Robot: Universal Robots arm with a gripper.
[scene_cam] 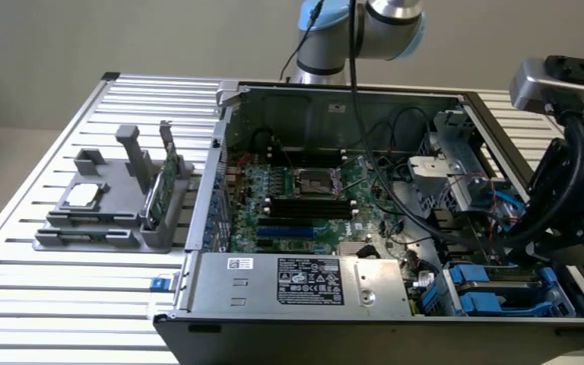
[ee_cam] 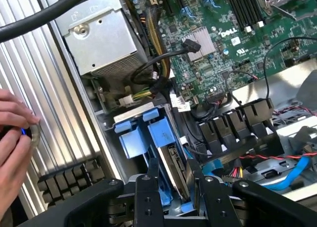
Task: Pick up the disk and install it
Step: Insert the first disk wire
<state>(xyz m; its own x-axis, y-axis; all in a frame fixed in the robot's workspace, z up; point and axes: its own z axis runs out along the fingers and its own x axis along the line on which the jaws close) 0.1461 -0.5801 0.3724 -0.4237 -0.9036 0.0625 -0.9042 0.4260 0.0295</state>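
Note:
The disk (ee_cam: 172, 157) stands on edge in the blue drive bay (ee_cam: 136, 138) at a corner of the open computer case (scene_cam: 221, 160), with blue rails along its sides. My gripper (ee_cam: 176, 168) reaches down over it, its black fingers part open above the bay. In the exterior view the arm (scene_cam: 566, 190) hangs over the blue bays (scene_cam: 495, 293) at the case's near end on the exterior view's right, and the fingers are hidden behind it.
Red, black and blue cables (ee_cam: 277, 162) run close beside the bay. A metal box (ee_cam: 99, 39) and the motherboard (scene_cam: 303, 190) lie further inside the case. A person's hand (ee_cam: 12, 133) rests on the slatted table. A grey fixture (scene_cam: 99, 220) holds a chip and a green card.

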